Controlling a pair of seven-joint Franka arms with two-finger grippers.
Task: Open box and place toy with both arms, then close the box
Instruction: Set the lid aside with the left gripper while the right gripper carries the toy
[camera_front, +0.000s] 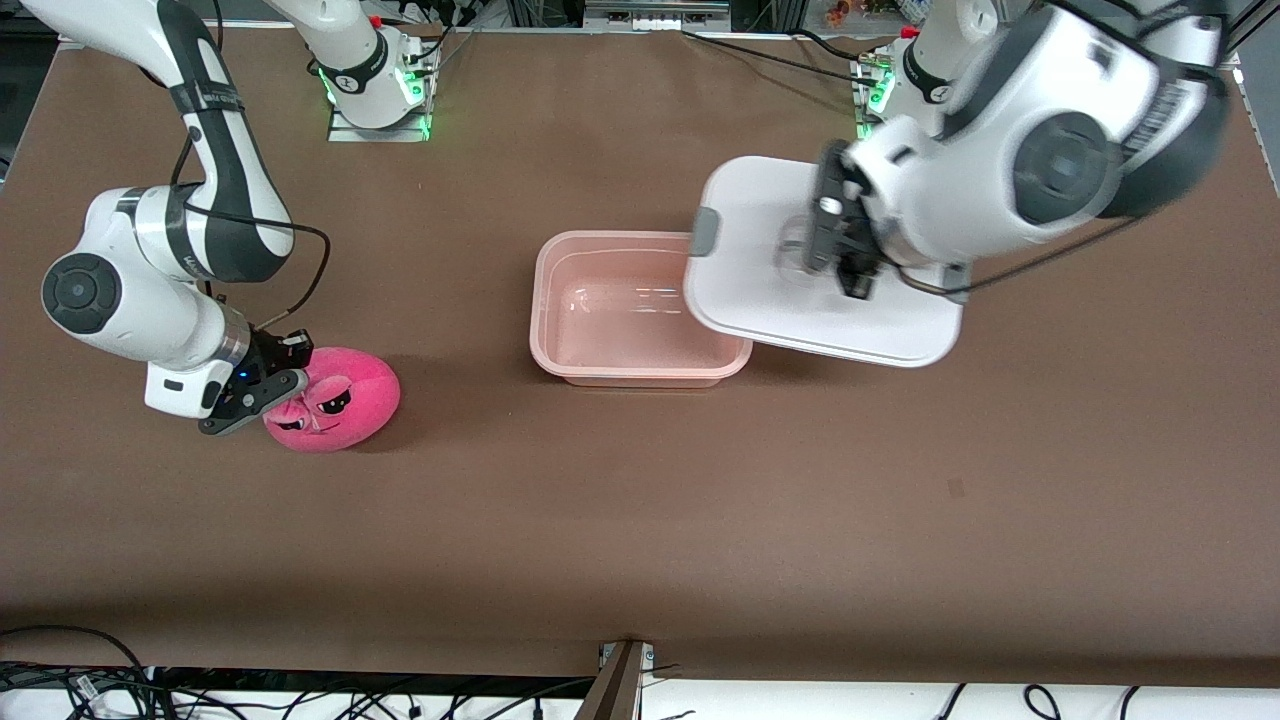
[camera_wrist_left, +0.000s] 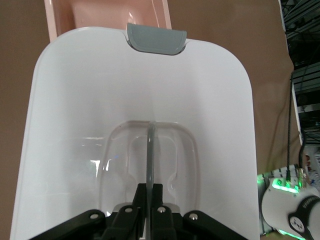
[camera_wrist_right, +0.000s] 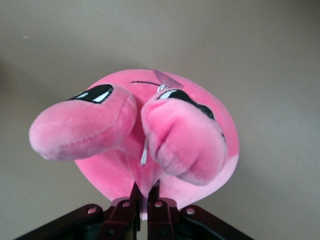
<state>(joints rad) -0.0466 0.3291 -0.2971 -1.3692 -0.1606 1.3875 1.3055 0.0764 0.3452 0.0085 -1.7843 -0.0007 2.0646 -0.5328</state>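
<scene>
Sitting open mid-table, box (camera_front: 625, 312); lid (camera_front: 800, 270) held up just beside it, over its left-arm end, left gripper (camera_front: 840, 250) clamped on handle (camera_wrist_left: 150, 155). Toy (camera_front: 335, 398) at right arm's end, pinched by right gripper (camera_front: 265, 385). Next, probably: lift toy, carry over tub, release.

White arms (camera_front: 150, 300), dark grey joint bands, black cables, green-lit bases.

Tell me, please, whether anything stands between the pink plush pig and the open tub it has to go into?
Nothing visible does. The toy, pinched by the right pincer, has bare table between it and the tub. The left pincer holds the lid by its handle, overlapping only the tub's end toward the left arm.
</scene>
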